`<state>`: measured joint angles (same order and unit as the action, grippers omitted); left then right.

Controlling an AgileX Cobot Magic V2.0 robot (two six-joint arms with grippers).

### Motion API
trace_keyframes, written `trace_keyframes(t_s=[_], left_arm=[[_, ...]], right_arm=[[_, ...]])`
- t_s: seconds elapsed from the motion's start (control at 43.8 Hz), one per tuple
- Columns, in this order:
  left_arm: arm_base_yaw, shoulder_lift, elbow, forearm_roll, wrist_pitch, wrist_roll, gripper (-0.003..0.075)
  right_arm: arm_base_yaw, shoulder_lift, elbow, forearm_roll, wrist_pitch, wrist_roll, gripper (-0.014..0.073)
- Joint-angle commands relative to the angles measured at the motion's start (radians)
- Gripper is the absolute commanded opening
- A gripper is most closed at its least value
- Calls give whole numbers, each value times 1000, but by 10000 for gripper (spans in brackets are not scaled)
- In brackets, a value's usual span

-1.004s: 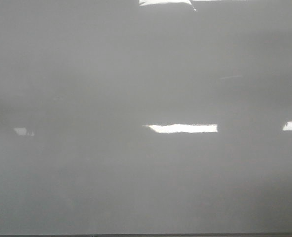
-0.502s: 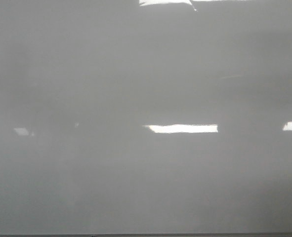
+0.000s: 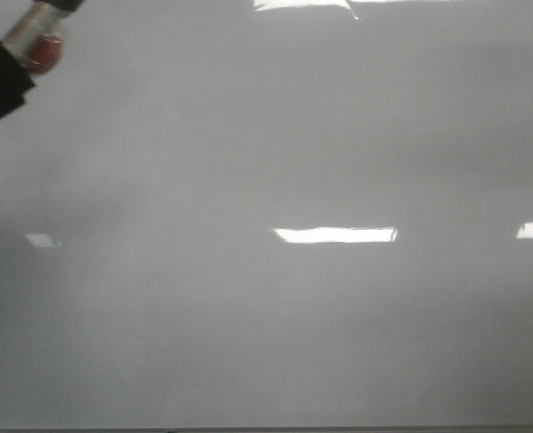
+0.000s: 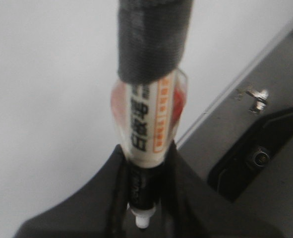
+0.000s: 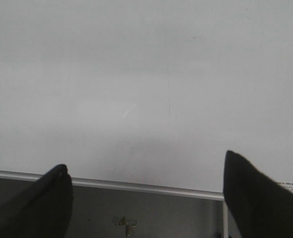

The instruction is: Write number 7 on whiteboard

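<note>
Board (image 3: pixel 275 162) fills the front view, glossy pale grey, with bright strip reflections across it and a thin dark edge along the bottom. No marker line shows on it; the 7 is not yet drawn.

Left gripper (image 3: pixel 0 77) enters at the top left corner of the front view, dark, holding a marker (image 3: pixel 36 41). There the marker's long axis runs on a slant, from the gripper up and to the right, out of the picture.

In the left wrist view the left gripper (image 4: pixel 144 171) has its black fingers (image 4: pixel 104 186) pinched on the marker (image 4: pixel 148 116) from both sides. The barrel is clear with a label of red and black print; black tape wraps the far part. A small white end sits down between the fingers. That end is the tip. Board surface (image 4: pixel 47 99) lies behind it.

Right gripper (image 5: pixel 144 171): fingers (image 5: pixel 47 198) spread wide, holding nothing, over the board (image 5: pixel 146 74) near its pale frame edge.
</note>
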<state>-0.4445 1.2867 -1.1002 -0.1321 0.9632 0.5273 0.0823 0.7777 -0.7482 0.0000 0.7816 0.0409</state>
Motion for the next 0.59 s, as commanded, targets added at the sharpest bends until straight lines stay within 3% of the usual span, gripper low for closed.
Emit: trace_keyframes(t_s=[0.0,0.183,0.411,0.571], left_arm=[[-82,19,-53,-79,12,85,-20],[-218,97,-87,-80,18,160,-20],[-345,166,-103,-79,16,204,-20],[-396,186,-103,-77,9,225,-20]], right_arm=[[-2,44,-56,0,-11,-15,634],[39,124,-66,54,24,-114,634],[178,191,-68,231,68,-402,634],[288,207,-68,406,88,-677,634]])
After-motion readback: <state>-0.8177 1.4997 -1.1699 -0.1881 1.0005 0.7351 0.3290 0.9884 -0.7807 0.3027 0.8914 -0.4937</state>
